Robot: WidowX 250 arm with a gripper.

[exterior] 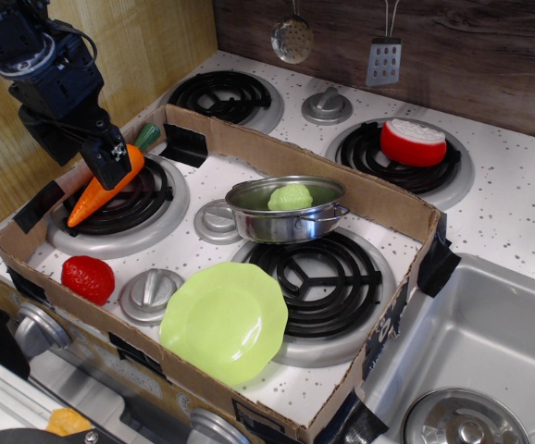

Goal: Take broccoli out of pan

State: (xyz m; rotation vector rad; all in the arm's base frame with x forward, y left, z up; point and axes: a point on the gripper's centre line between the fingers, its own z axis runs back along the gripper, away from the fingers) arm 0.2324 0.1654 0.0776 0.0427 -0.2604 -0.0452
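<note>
- One broccoli (290,196) sits inside the one pan (286,210), mid-tabletop, on the far rim of the front-right burner (316,277).
- One gripper (110,155) hangs over the left-edge burner, right against one carrot (104,186); the jaws stand open and do not grip it.
- One green plate (224,320) by the front edge, one strawberry (88,278) front-left.

Item: my single arm, black, entering from the upper left corner and sloping down toward the lower right. Wrist: bulky dark housing with cabling looped above it, set up and behind the hand. Gripper (118,159): narrow black fingers pointing down and slightly forward of the wrist. Jaw state: they stand apart.
</note>
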